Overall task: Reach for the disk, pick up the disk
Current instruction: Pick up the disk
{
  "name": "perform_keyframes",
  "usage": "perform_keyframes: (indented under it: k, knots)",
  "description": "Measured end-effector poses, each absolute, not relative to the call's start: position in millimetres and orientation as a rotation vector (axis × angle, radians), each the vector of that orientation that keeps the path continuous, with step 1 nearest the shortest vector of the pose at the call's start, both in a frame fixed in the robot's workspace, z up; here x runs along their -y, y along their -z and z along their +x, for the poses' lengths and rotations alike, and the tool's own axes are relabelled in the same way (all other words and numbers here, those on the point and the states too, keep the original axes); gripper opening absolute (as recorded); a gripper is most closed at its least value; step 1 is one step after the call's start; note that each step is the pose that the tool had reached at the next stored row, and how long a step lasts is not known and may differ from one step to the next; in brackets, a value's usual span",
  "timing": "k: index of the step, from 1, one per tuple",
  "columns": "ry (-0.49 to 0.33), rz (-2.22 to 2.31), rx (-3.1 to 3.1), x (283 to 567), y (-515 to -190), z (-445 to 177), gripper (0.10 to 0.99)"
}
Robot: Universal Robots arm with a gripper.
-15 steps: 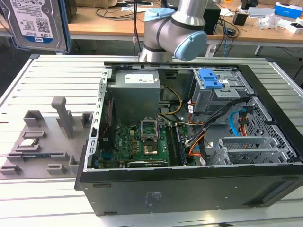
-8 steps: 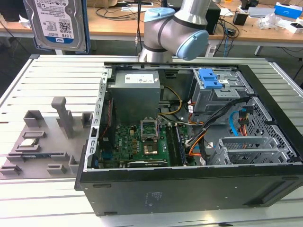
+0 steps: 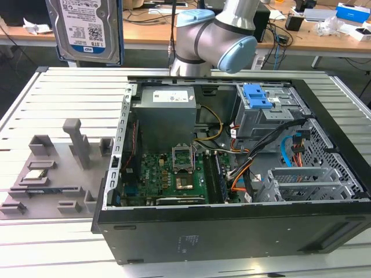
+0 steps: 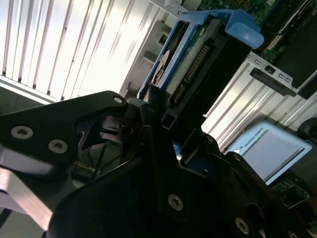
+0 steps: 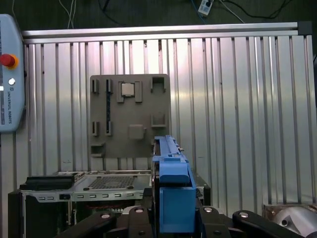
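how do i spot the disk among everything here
Start at the open computer case on the slatted metal table, then look above the table's far edge on the exterior view's left. The disk hangs upright there, clamped in the jaws: a flat silver slab with a white-and-blue label and blue rails, unlike the small blue latch inside the case.

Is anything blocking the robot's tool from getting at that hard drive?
Nothing visible does. In both wrist views the disk sits directly between the fingers of the tool, which is closed on it with no gap showing.
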State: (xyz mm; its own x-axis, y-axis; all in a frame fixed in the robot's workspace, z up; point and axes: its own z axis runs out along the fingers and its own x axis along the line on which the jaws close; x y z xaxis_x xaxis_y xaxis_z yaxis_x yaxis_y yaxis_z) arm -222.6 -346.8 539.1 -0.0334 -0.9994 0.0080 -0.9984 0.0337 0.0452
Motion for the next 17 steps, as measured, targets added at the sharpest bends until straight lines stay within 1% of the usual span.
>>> perform_keyframes:
  k: [17]
  knots:
    - [0.041, 2.157, 2.231, 346.8, -539.2, -171.2, 0.365]
